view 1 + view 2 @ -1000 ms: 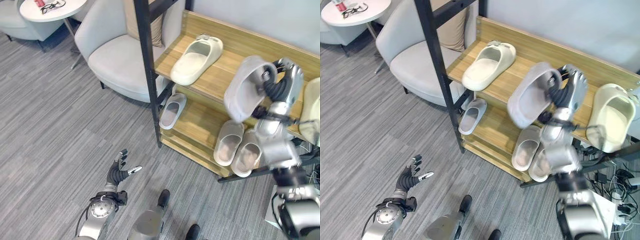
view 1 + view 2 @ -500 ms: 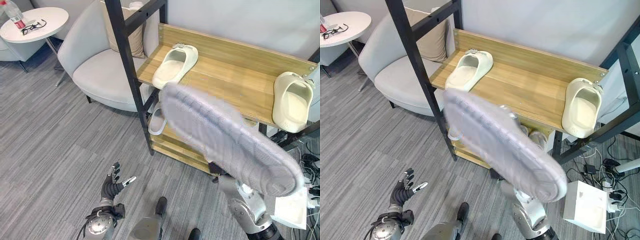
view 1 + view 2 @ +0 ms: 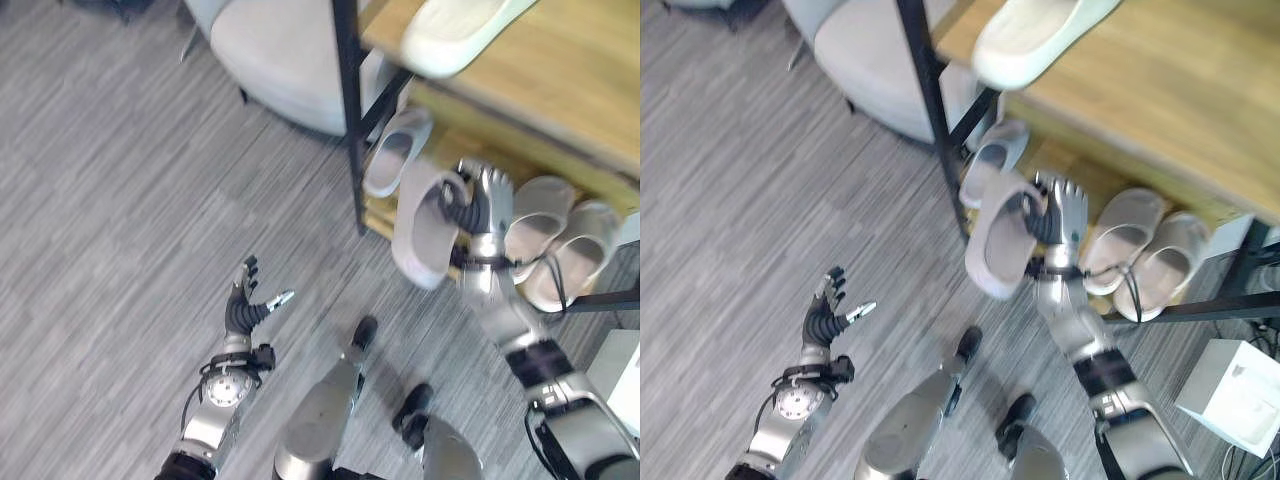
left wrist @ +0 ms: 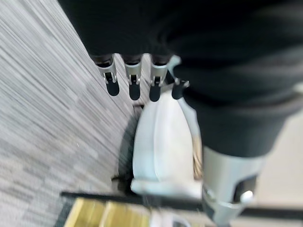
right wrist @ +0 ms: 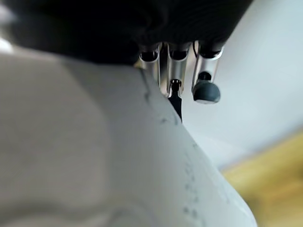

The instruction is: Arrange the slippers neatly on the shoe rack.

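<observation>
— One slipper off the rack, then? Start with the left eye view.

— Yes. The right hand is curled round the edge of a grey slipper, held up in front of the lower shelf of the shoe rack. The slipper hangs with its long axis roughly upright, its open side toward the hand, and the shelf lies just beyond it on the far side.

— What is already on that shelf?

— A matching grey slipper at the left end, by the black post, and a pale pair to the right. The gap between them sits right behind the held slipper. A cream slipper rests on the upper shelf.

— And the right eye view?

— Same layout. The left hand hovers over the grey floor, fingers spread and holding nothing, well apart from the rack. The right hand is plainly the nearer one.

— The left wrist view?

— Straight fingers over the floor, with a pale armchair beyond them.

— Right wrist view?

— Smooth, pale grey slipper body up close, with fingers showing past its edge. I judge the coming move needs it tipped flat, sole down, and pushed in beside its mate.
</observation>
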### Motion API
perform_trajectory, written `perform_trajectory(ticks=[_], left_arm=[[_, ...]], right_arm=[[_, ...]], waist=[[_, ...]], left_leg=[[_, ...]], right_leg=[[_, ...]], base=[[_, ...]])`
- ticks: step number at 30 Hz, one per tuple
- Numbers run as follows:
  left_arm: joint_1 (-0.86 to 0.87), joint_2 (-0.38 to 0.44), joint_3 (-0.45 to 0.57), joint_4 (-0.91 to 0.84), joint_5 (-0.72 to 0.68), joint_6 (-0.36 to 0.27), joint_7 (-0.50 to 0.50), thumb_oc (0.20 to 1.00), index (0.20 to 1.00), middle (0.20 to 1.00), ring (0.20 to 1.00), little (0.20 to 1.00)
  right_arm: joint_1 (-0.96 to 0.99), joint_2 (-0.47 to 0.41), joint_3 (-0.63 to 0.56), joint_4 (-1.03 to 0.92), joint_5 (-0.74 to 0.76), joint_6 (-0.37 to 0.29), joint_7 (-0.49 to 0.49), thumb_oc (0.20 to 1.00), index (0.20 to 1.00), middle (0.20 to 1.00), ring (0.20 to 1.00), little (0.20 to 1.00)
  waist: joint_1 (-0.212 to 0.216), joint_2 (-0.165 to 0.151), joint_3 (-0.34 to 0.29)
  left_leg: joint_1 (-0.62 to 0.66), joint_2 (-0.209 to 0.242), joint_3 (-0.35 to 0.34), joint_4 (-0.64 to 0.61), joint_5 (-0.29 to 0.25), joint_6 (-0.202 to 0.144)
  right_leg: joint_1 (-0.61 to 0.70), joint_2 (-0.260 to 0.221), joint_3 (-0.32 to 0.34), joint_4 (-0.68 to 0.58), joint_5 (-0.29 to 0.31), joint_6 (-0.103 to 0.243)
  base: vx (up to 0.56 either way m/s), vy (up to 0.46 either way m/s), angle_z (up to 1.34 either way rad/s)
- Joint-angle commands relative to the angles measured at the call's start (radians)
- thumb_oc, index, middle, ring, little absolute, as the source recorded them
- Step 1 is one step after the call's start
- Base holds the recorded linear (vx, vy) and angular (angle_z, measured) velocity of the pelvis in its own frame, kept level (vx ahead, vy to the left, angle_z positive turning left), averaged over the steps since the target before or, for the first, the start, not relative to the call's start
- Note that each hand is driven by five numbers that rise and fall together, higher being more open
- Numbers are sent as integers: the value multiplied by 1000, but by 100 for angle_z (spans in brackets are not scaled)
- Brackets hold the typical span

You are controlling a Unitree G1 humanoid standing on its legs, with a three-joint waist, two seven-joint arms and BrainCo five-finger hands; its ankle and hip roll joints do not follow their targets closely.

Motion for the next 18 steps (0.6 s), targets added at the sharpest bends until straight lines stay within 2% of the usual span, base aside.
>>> perform_trajectory(ticks=[1,3,4,6,10,18], left_arm=[[22,35,5,-94,45,-86,4,1000,1000,1000,1000,1000],[11,40,-4,-105,52,-90,2,1000,1000,1000,1000,1000],[6,44,-12,-125,50,-95,-6,1000,1000,1000,1000,1000],[-5,52,-18,-154,51,-103,-9,1000,1000,1000,1000,1000],[-26,57,-25,-185,53,-106,5,1000,1000,1000,1000,1000],[-95,62,-52,-206,69,-109,20,1000,1000,1000,1000,1000]], right_arm=[[-18,-72,-28,-50,-44,32,-101,200,200,200,200,200],[-52,-118,-39,-16,-41,48,-108,200,200,200,200,200],[-74,-160,-45,21,-40,67,-116,200,200,200,200,200],[-113,-234,-52,90,-30,91,-127,200,200,200,200,200],[-181,-306,-44,186,13,114,-155,200,200,200,200,200],[-270,-331,28,343,44,154,-153,200,200,200,200,200]], waist=[[11,-58,-49],[17,-63,-38],[20,-72,-27],[22,-76,-12],[25,-80,-4],[25,-78,14]], left_leg=[[-20,50,-37,174,-207,-28],[-43,47,-37,189,-212,-28],[-61,49,-38,213,-247,-30],[-104,43,-43,242,-259,-32],[-151,38,-47,260,-264,-34],[-197,29,-50,278,-279,-32]], right_leg=[[15,-112,19,-49,62,81],[-4,-112,21,-31,55,80],[-18,-112,31,-7,24,83],[-56,-116,32,28,4,80],[-97,-118,28,54,-11,77],[-134,-121,25,77,-26,76]], base=[[6,6,14],[59,-10,14],[110,-40,14],[78,-12,5],[28,7,7],[31,1,4]])
